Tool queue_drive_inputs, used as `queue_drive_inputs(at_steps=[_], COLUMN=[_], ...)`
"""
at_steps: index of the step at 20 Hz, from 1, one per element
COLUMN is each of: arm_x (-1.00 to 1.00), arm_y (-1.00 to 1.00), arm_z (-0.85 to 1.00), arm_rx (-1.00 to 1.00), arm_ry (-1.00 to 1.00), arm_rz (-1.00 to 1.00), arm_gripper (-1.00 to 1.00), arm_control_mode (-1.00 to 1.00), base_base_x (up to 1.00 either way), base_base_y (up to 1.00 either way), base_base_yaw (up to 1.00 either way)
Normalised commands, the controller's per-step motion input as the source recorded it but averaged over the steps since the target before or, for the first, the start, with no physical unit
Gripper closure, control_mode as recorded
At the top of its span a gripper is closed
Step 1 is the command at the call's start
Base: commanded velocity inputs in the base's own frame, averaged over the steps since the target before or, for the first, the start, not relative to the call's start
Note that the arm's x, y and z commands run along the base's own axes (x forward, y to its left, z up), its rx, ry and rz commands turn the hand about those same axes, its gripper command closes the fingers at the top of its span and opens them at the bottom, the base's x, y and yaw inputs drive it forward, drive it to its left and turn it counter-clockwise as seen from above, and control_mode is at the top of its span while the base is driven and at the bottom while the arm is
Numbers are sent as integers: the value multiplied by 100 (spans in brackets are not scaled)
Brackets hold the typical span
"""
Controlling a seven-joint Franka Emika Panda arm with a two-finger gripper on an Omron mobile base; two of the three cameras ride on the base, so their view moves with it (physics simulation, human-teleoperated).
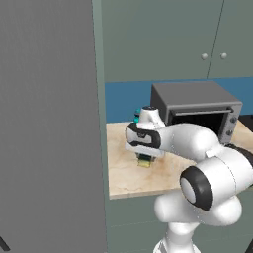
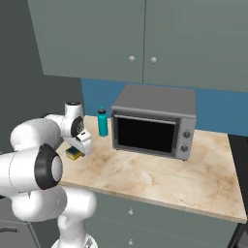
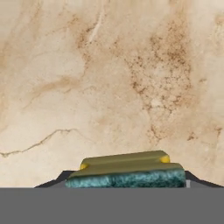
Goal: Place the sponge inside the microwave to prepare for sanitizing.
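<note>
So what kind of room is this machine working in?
A kitchen, rendered: a marble-look counter under grey-green wall cabinets, with a boxy grey countertop oven and a teal bottle against a blue backsplash.

In the right base view, the beige marble-patterned countertop (image 2: 160,177) lies bare across the lower middle and right of the frame, leaving wide room in front of the boxy grey countertop oven with its dark window (image 2: 154,121). That oven blocks the middle of the frame back to the blue wall. A slim teal bottle (image 2: 102,121) stands upright just left of it, narrowing the gap at centre left. Grey-green upper cabinets (image 2: 145,38) close off the top. In the left base view, a tall grey panel (image 1: 49,123) walls off the whole left half.
</note>
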Motion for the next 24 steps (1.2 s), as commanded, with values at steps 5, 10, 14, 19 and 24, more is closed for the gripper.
queue_drive_inputs(at_steps=[5,10,14,19,24], arm_x=[-43,-32,-43,-52,-34], arm_y=[-28,-22,-23,-13,-6], arm_z=[44,44,45,36,47], arm_rx=[0,0,0,0,0], arm_ry=[-10,-4,-9,-18,-6], arm_rz=[21,17,19,13,3], arm_gripper=[100,100,100,100,100], arm_control_mode=[-100,-100,-100,-100,-100], base_base_x=[0,0,0,0,0], base_base_y=[0,0,0,0,0], base_base_yaw=[0,0,0,0,0])
